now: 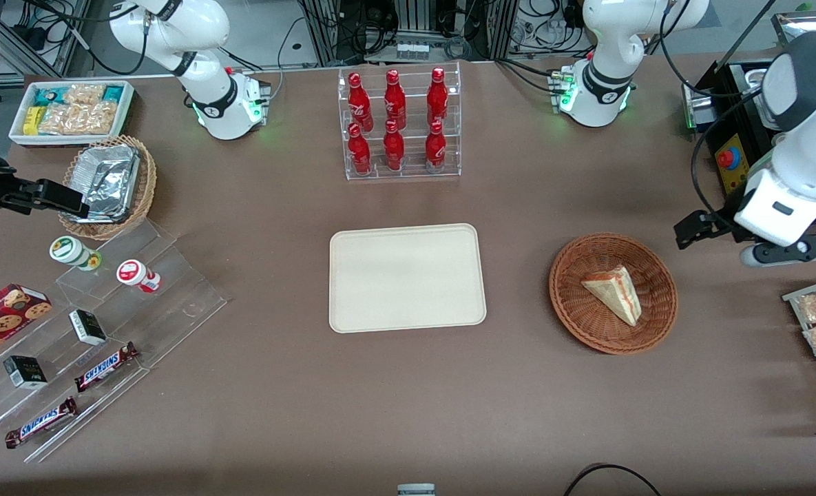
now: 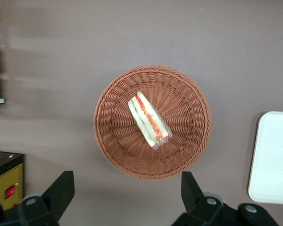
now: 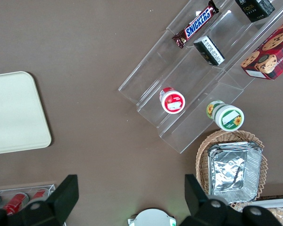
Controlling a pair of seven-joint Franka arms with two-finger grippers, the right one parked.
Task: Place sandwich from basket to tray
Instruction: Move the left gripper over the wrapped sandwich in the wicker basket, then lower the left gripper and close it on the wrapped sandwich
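The tray [image 1: 408, 277] sat bare mid-table, nearer the front camera than the rack of red bottles [image 1: 399, 124]. The basket [image 1: 573, 303] lay beside it toward my working arm's end, the sandwich [image 1: 613, 292] lying in it, untouched. My gripper [image 2: 127, 188] hung high above the table over the basket, fingers [image 2: 61, 190] spread wide, holding nothing. Step looked like approach, pick not yet started. Next move likely needs centering over the wedge, lining the fingers across its bread faces, then descending.
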